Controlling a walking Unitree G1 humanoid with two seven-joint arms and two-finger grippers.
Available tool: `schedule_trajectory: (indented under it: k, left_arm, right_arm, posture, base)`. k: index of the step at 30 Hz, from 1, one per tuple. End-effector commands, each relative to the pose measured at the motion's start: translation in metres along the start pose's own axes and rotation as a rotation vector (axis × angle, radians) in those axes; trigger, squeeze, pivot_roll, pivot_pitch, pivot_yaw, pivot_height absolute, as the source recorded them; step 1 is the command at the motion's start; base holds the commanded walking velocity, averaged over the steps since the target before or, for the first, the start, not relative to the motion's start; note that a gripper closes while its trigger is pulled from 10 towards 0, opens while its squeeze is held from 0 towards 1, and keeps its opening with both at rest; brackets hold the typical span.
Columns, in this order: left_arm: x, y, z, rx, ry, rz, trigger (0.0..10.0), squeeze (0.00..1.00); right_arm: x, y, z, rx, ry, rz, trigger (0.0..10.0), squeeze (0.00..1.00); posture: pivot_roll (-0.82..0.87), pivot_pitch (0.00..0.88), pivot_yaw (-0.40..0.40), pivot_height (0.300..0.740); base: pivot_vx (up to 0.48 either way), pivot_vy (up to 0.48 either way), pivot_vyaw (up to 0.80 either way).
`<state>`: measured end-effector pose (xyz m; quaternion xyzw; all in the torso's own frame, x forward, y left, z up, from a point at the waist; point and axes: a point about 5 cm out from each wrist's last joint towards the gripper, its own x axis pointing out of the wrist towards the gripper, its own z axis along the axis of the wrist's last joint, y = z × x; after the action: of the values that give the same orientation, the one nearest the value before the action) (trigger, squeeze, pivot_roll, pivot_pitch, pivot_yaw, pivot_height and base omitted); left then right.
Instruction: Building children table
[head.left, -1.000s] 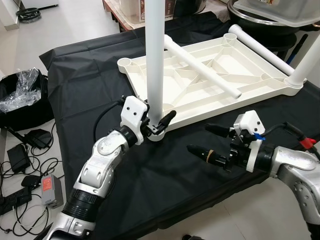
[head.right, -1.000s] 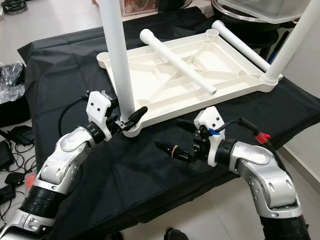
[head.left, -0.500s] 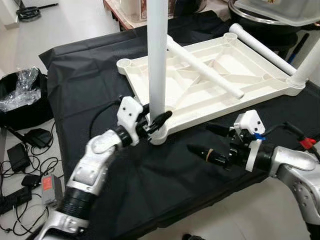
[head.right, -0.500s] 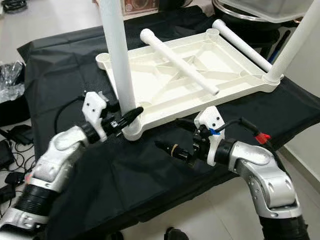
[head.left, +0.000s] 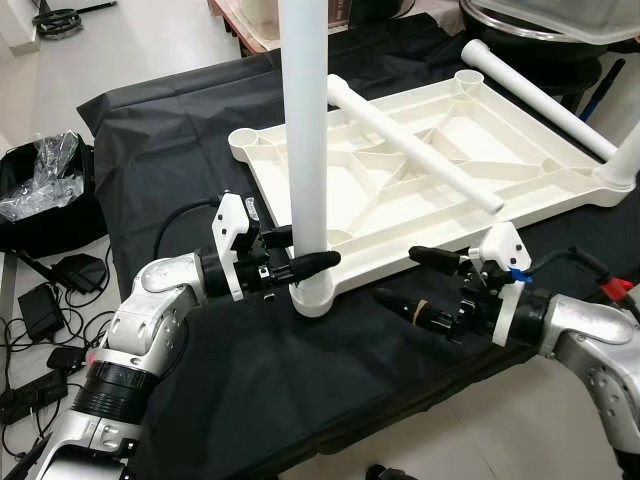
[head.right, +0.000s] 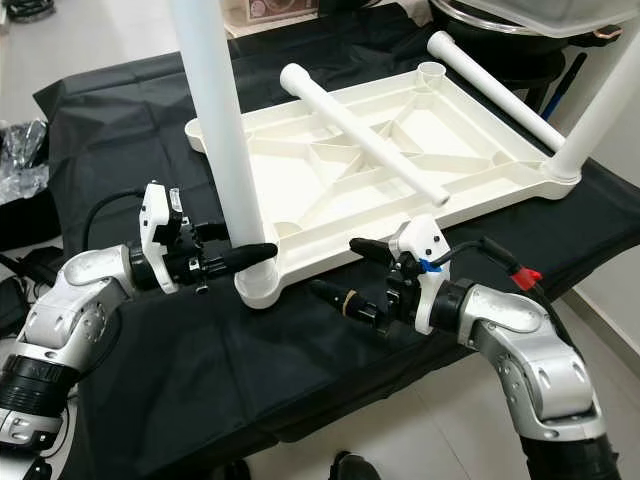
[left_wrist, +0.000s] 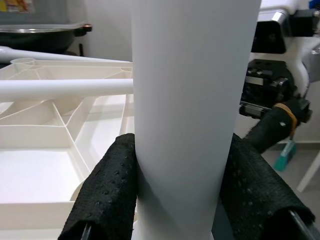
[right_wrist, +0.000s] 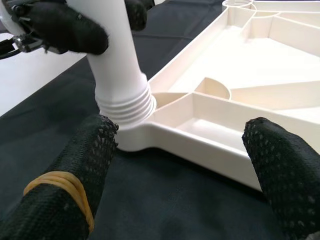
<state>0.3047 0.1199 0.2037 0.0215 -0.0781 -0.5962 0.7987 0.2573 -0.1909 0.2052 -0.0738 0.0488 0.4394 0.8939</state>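
Observation:
The white tabletop (head.left: 430, 170) lies upside down on a black cloth (head.left: 180, 150). A white leg (head.left: 303, 140) stands upright in its near-left corner socket (head.left: 312, 295). My left gripper (head.left: 305, 258) is shut on this leg just above the socket, one black finger (left_wrist: 105, 195) on each side. My right gripper (head.left: 398, 276) hovers open just right of that corner, its fingers (right_wrist: 75, 170) apart and holding nothing. One loose leg (head.left: 415, 142) rests across the tabletop, another (head.left: 535, 92) lies along the far right edge. A third leg (head.left: 628, 155) stands in the right corner.
On the floor to the left are a black bag with clear plastic (head.left: 40, 190) and cables and small devices (head.left: 50, 330). A dark pot with a clear lid (head.left: 545, 20) stands behind at the right. The cloth's near edge (head.left: 330, 440) lies well in front of both grippers.
My left forearm has swung down and left, so the gripper now reaches the leg level from the side, still shut on it. The tabletop's near corner sits slightly nearer. The right gripper barely moved.

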Motion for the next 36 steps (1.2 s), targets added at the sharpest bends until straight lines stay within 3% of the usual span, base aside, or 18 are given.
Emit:
schedule_trajectory:
  k: [1,6,7,8,17,18,25,33,35,36]
  left_arm:
    - [0.003,-0.010,0.000,-0.031,-0.032,-0.094,0.0,0.00]
    - [-0.001,-0.016,-0.007,-0.056,-0.026,-0.118,0.0,0.00]
    - [-0.003,-0.018,-0.010,-0.058,-0.021,-0.112,3.6,0.00]
    - [-0.004,-0.018,-0.012,-0.051,-0.009,-0.103,10.0,0.00]
    - [-0.004,-0.013,-0.021,-0.029,0.029,-0.022,10.0,0.00]
    - [-0.003,-0.012,-0.022,-0.056,0.013,-0.002,10.0,1.00]
    - [0.000,-0.016,-0.025,-0.110,-0.031,0.013,10.0,1.00]
    - [-0.007,-0.013,-0.019,-0.039,-0.033,0.118,10.0,1.00]
    - [-0.022,-0.013,-0.018,-0.006,-0.006,0.217,10.0,1.00]
    - [-0.022,-0.013,-0.018,-0.006,-0.006,0.217,10.0,1.00]
  right_arm:
    - [0.000,0.004,0.000,0.001,0.002,0.017,10.0,0.00]
    - [0.000,0.005,-0.001,0.002,0.004,0.019,10.0,0.00]
    - [0.000,0.005,-0.001,0.000,0.005,0.018,10.0,0.00]
    - [0.001,0.005,-0.001,0.000,0.005,0.018,10.0,0.00]
    - [0.002,0.007,-0.002,-0.002,0.006,0.025,10.0,0.00]
    - [0.002,0.008,-0.002,-0.003,0.007,0.027,10.0,0.00]
    - [0.003,0.008,-0.002,-0.006,0.010,0.032,10.0,0.00]
    - [0.003,0.008,-0.003,-0.008,0.015,0.034,10.0,0.00]
    - [0.003,0.009,-0.003,-0.009,0.016,0.037,10.0,0.00]
    - [0.003,0.009,-0.003,-0.009,0.016,0.037,10.0,0.00]
  posture:
    - [-0.09,0.185,0.030,0.740]
    - [-0.09,0.184,0.029,0.740]
    - [-0.08,0.183,0.030,0.740]
    - [-0.08,0.184,0.032,0.740]
    - [-0.08,0.185,0.034,0.740]
    - [-0.08,0.185,0.034,0.740]
    - [-0.09,0.185,0.034,0.740]
    - [-0.08,0.182,0.035,0.740]
    - [-0.07,0.185,0.035,0.740]
    - [-0.07,0.185,0.035,0.740]
  base:
    - [0.000,0.000,0.00]
    - [0.000,0.000,0.00]
    - [0.000,0.000,0.00]
    - [0.000,0.000,0.00]
    - [0.000,0.000,0.00]
    - [0.000,0.000,0.00]
    - [0.000,0.000,0.00]
    - [0.000,0.000,0.00]
    - [0.000,0.000,0.00]
    - [0.000,0.000,0.00]
